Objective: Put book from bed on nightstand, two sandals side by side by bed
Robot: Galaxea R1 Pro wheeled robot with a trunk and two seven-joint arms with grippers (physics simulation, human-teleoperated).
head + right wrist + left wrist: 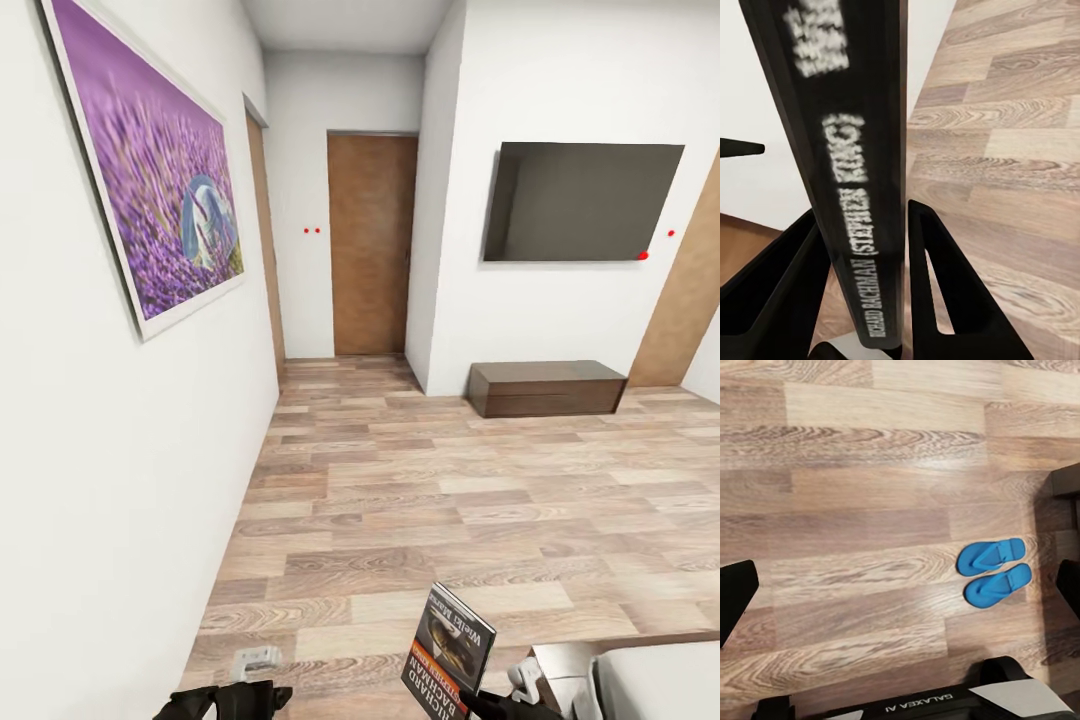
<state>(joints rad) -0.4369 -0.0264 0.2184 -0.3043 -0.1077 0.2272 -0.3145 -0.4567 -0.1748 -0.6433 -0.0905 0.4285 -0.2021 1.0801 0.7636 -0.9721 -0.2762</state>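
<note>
The book, a dark paperback with an orange-brown picture, stands tilted at the bottom of the head view, and my right gripper is shut on its lower edge. In the right wrist view its spine sits clamped between the two black fingers. Two bright blue sandals lie side by side on the plank floor under my left gripper, which is open and empty. That gripper also shows low at the left. A corner of the bed's pale mattress shows at bottom right. The nightstand is out of view.
A white wall with a purple painting runs close along my left. Ahead are a brown door, a wall-mounted black TV and a long dark TV bench. My base is near the sandals. A brown wooden edge adjoins the mattress.
</note>
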